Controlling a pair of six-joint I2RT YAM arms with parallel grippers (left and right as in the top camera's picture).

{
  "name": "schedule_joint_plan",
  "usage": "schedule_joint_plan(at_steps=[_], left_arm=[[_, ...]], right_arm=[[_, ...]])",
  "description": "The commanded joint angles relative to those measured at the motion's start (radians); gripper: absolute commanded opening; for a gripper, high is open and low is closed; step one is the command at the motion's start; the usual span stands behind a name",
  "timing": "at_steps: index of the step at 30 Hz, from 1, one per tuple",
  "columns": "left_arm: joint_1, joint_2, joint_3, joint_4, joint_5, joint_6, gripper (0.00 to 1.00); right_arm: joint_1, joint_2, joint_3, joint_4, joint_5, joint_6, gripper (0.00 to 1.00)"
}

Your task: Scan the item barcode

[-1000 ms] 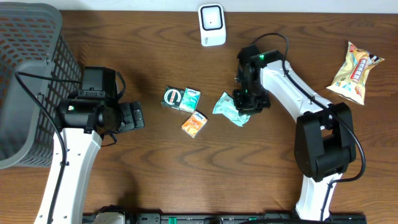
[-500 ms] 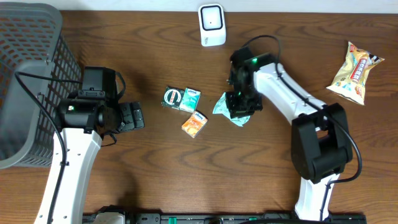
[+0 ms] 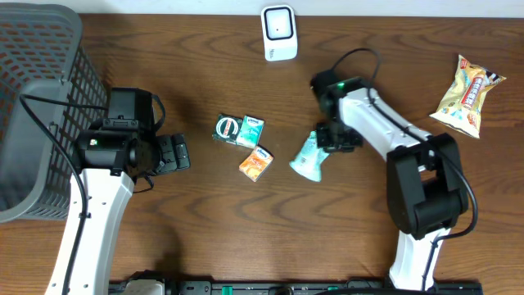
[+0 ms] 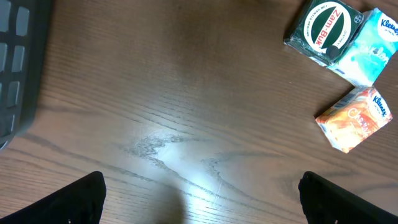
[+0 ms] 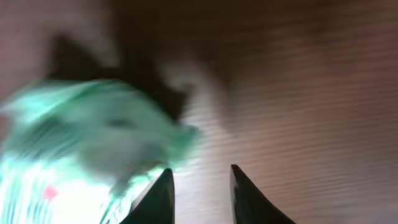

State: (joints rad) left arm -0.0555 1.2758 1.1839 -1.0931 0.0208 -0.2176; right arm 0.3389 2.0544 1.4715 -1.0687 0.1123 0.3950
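The right hand point(image 5: 199, 169) stood narrow and empty, the teal packet point(image 3: 309, 157) just beside it; closing there could shove it away unscanned. The left hand point(image 4: 202, 199) gaped wide.

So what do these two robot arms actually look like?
The left arm and right arm are smooth white tubes joined by bulky black joint housings, with thin black cables looping off them. A small green light glows on the right one. The left pincer and right pincer are black, each with two tapered fingers.
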Motion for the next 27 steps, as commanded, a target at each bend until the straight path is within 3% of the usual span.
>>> schedule_joint_plan(at_steps=[1, 5, 8, 11, 13, 14, 16, 24, 27], left_arm=[[-0.003, 0.003, -0.005, -0.002, -0.005, -0.013, 0.97], [-0.003, 0.003, -0.005, -0.002, -0.006, -0.013, 0.98], [-0.003, 0.003, -0.005, -0.002, -0.006, -0.013, 0.98], [-0.003, 0.003, -0.005, -0.002, -0.005, -0.013, 0.98], [-0.003, 0.003, -0.005, -0.002, -0.006, -0.013, 0.98], [-0.003, 0.003, -0.005, -0.002, -0.006, -0.013, 0.97], [-0.003, 0.003, -0.005, -0.002, -0.005, -0.013, 0.98], [-0.003, 0.003, -0.005, -0.002, -0.006, -0.013, 0.97], [-0.003, 0.003, -0.005, -0.002, -0.006, -0.013, 0.98]], right_arm=[[-0.041, 0.003, 0.032, -0.003, 0.002, -0.002, 0.28], [-0.065, 0.003, 0.057, -0.030, -0.192, -0.083, 0.36], [-0.067, 0.003, 0.057, -0.054, -0.359, -0.171, 0.49], [-0.061, 0.003, 0.057, -0.087, -0.381, -0.189, 0.58], [-0.061, 0.003, 0.058, -0.090, -0.381, -0.190, 0.56], [-0.064, 0.002, 0.061, -0.091, -0.381, -0.183, 0.49], [-0.079, -0.002, 0.072, -0.097, -0.385, -0.175, 0.49], [-0.179, -0.050, 0.150, -0.184, -0.393, -0.212, 0.74], [-0.203, -0.054, 0.150, -0.193, -0.393, -0.219, 0.99]])
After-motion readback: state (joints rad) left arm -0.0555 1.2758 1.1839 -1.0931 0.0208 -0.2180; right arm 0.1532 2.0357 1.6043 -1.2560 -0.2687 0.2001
